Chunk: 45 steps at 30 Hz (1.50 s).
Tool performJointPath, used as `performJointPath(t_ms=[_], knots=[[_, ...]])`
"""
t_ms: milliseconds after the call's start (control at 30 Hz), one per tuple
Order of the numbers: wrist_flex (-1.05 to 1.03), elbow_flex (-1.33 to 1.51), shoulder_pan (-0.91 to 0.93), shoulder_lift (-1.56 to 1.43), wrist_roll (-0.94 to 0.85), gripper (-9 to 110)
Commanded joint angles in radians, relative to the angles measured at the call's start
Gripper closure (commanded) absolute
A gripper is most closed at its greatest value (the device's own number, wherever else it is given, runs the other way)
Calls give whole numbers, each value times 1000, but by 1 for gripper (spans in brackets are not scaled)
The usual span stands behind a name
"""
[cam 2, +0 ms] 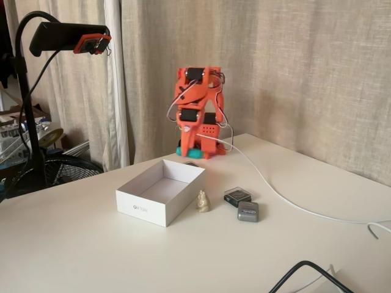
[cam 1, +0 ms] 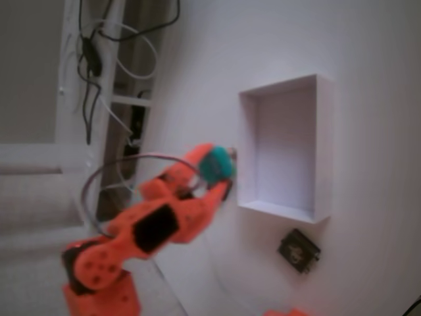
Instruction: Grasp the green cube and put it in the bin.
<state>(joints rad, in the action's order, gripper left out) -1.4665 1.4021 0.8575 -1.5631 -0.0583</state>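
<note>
The green cube [cam 1: 212, 164] is a teal block with rounded corners at the tip of the orange arm. My gripper [cam 1: 220, 174] is shut on it, with orange fingers on either side. It sits just outside the wall of the bin [cam 1: 324, 151], a white open tray with nothing showing inside. In the other fixed view the arm stands folded behind the bin [cam 2: 142, 206]. There the green cube [cam 2: 182, 151] shows low at the gripper [cam 2: 192, 150], well above the table by the bin's far corner. How the jaws stand is hard to make out in that view.
A dark block [cam 2: 237, 196], a grey block [cam 2: 248, 212] and a small beige figurine [cam 2: 202, 201] lie beside the bin. The dark block [cam 1: 299, 251] lies below the bin here. A white cable [cam 2: 275, 189] crosses the table. A camera stand [cam 2: 27, 122] rises at the left.
</note>
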Motion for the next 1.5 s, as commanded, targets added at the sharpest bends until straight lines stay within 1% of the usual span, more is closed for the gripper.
performJointPath(t_ms=[0, 67, 167, 300, 400, 433, 467, 500, 533, 567, 733, 767, 967, 1033, 1133, 1233, 1467], knots=[[-3, 2, 74, -31, 3, 98], [28, 2, 106, -9, 8, 98], [61, -2, 129, 15, 6, 103], [60, -3, 132, 17, 6, 103], [121, 32, 138, 9, 2, 100], [156, 48, 141, 6, 2, 88], [175, 58, 149, 5, 2, 69], [190, 66, 153, 5, 2, 58], [196, 74, 158, 2, 0, 50], [195, 78, 160, -2, 0, 48], [192, 97, 161, -25, 0, 47], [199, 98, 161, -26, 0, 45], [227, 117, 115, -61, 0, 45], [216, 138, 60, -98, 0, 45], [261, 183, -92, -179, 0, 45], [348, 215, -308, -270, 0, 45], [439, 331, -850, -525, 2, 45]])
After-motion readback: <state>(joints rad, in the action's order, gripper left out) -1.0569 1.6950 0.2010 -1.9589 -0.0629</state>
